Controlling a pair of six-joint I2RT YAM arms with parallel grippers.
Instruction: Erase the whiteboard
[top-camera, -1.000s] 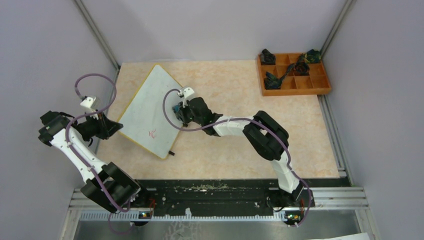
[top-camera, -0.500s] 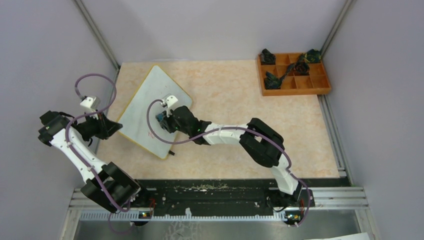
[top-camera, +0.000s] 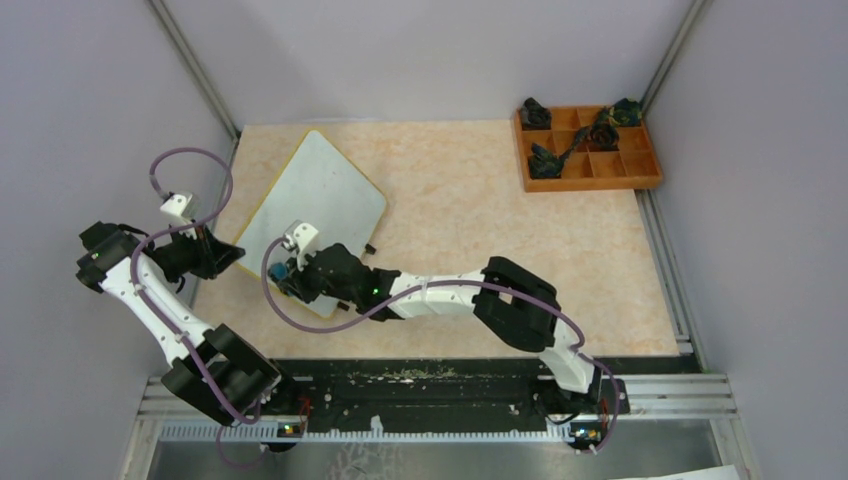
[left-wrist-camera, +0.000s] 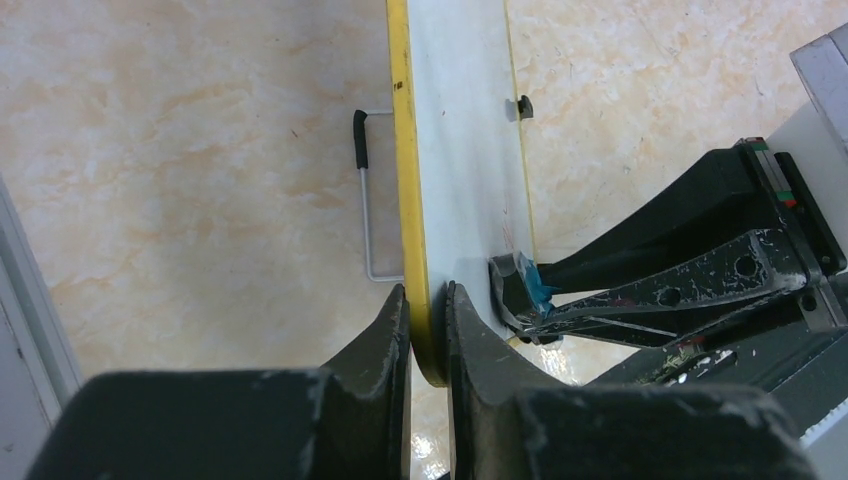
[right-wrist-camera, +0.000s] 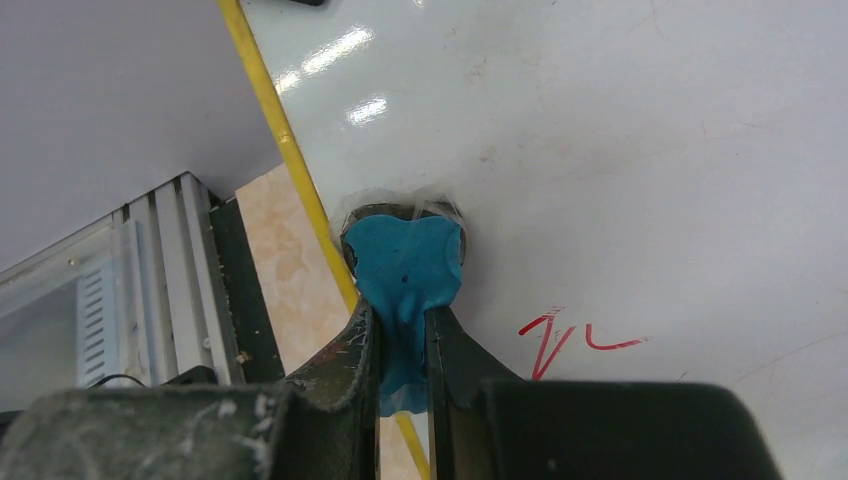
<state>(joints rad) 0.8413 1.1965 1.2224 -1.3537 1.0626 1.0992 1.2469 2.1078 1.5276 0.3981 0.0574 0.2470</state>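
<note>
Board: whiteboard (top-camera: 320, 195) lies angled at the tabletop's (top-camera: 480, 200) left side | Left hand (left-wrist-camera: 428, 305): clamped on its yellow edge (left-wrist-camera: 400, 150) | Right hand (right-wrist-camera: 402, 340): pinching a blue eraser pad (right-wrist-camera: 405, 260) pressed against the board | Advice: red marks (right-wrist-camera: 560, 345) sit just beside the pad; sweep across them with even pressure, left grip firm.

The left arm folds sharply at the far left, and the left end effector (left-wrist-camera: 428, 300) points right with its jaws pinched narrow. The right arm stretches low and leftward, and the right end effector (right-wrist-camera: 400, 330) is likewise clamped tight.
</note>
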